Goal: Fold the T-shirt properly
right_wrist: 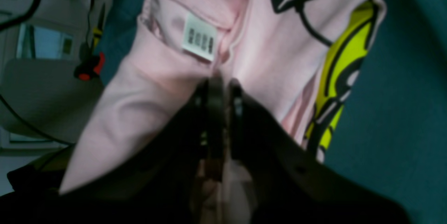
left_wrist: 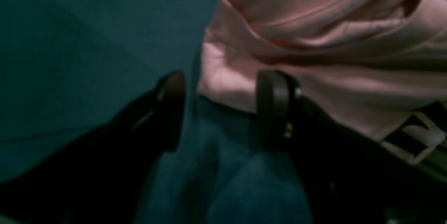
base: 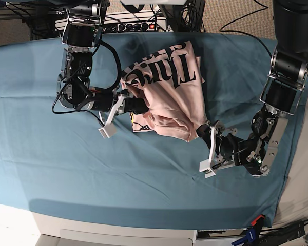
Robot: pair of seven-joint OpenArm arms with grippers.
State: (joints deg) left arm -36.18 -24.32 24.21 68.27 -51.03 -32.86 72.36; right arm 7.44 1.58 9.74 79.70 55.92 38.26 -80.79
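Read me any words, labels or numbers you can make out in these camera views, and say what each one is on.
Big black serif lettering on the pale pink cotton T-shirt: upside down and creased, not readable with certainty.
Small white sewn-in tag inside the shirt: dark print, too blurred to read.
No other readable text.

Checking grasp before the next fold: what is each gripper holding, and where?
The right gripper is shut on the T-shirt, pinching a fabric fold just below the care label. The left gripper is open beside a corner, holding nothing.
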